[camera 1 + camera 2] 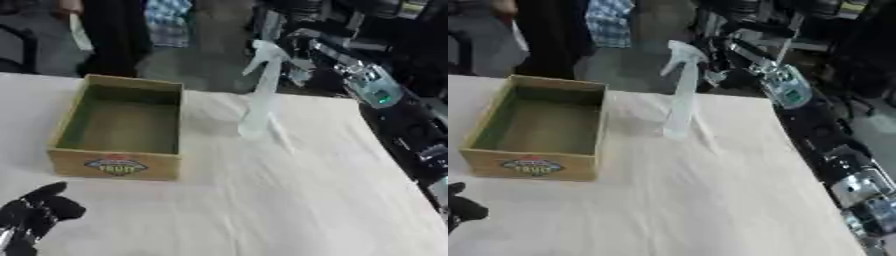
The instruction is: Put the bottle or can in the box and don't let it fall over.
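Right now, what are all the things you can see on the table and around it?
Spray bottle: one, clear with a white trigger top, standing upright on the table, to the right of the box and apart from it.
Box: one, tan cardboard with a fruit label on its front, open top, nothing inside, on the left part of the table.
Table: one, covered in a white cloth.
Left hand: one, black, fingers spread and holding nothing, at the lower left corner.
Right arm: one, black and silver, along the right edge beyond the table; its hand seems to reach toward the bottle's top, but I cannot tell how its fingers stand.
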